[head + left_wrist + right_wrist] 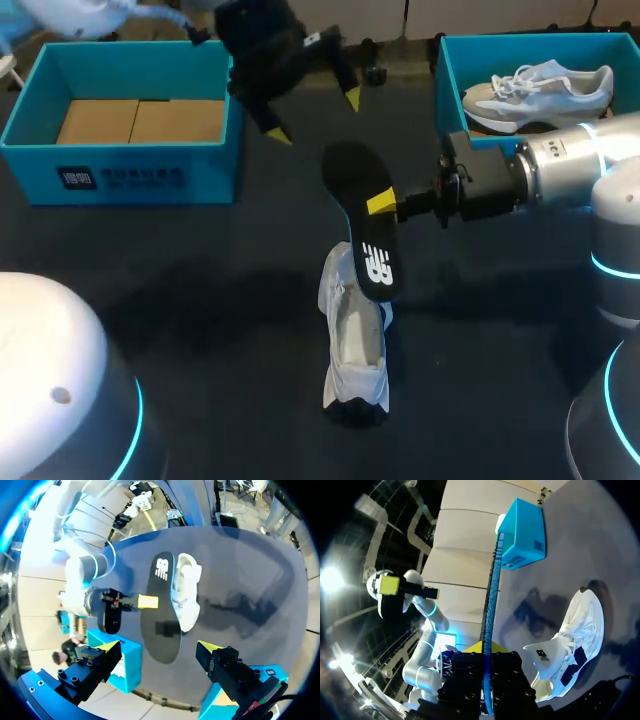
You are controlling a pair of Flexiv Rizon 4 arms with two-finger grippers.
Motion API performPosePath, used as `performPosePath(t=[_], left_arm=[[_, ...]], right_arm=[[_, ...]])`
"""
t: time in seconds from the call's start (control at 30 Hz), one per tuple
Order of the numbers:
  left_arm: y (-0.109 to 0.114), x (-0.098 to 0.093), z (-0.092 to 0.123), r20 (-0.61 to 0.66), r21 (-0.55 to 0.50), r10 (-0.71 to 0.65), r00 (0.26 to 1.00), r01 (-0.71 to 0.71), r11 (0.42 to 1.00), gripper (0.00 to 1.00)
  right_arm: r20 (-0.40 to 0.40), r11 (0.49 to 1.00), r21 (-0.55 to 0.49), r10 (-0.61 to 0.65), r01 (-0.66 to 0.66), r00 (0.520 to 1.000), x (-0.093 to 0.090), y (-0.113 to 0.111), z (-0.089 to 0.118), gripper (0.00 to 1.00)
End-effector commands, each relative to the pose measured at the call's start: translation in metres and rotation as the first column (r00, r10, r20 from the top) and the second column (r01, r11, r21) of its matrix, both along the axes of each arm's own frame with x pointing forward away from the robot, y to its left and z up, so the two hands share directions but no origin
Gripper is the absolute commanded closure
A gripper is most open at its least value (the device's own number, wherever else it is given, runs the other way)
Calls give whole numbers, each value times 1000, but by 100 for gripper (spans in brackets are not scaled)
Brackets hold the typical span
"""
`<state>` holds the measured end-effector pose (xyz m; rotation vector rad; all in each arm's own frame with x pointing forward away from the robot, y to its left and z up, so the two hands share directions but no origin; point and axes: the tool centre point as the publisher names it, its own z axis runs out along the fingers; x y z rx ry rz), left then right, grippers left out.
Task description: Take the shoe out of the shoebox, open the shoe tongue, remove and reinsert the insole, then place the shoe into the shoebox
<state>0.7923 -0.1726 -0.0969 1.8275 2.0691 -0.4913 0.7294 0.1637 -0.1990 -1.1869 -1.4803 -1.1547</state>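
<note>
Head view: pale shoe [540, 88] in shoebox [530, 41]

Your left arm [80, 15] comes in over the far left corner of the dark bench [200, 280]. Its left gripper [313, 113] hangs above the far middle, yellow-tipped fingers spread wide. Your right arm [570, 160] reaches level from the right edge, and its right gripper [385, 203] is clamped on the flat black insole [350, 175].
</note>
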Motion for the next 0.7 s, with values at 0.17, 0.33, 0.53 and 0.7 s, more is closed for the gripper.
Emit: performPosePath(t=[0.17,0.33,0.53,0.7], left_arm=[[24,-11,-7,117,-688,77,990,24,725,0],[32,-5,-25,100,-721,98,990,4,693,0],[40,1,-38,80,-706,93,992,-10,708,0],[40,1,-38,80,-706,93,992,-10,708,0]], right_arm=[[0,1000,-1,-1,1,1000,-1,1,0,100],[0,1000,-1,-1,1,1000,-1,1,0,100],[0,1000,-1,-1,1,1000,-1,1,0,100],[0,1000,-1,-1,1,1000,-1,1,0,100]])
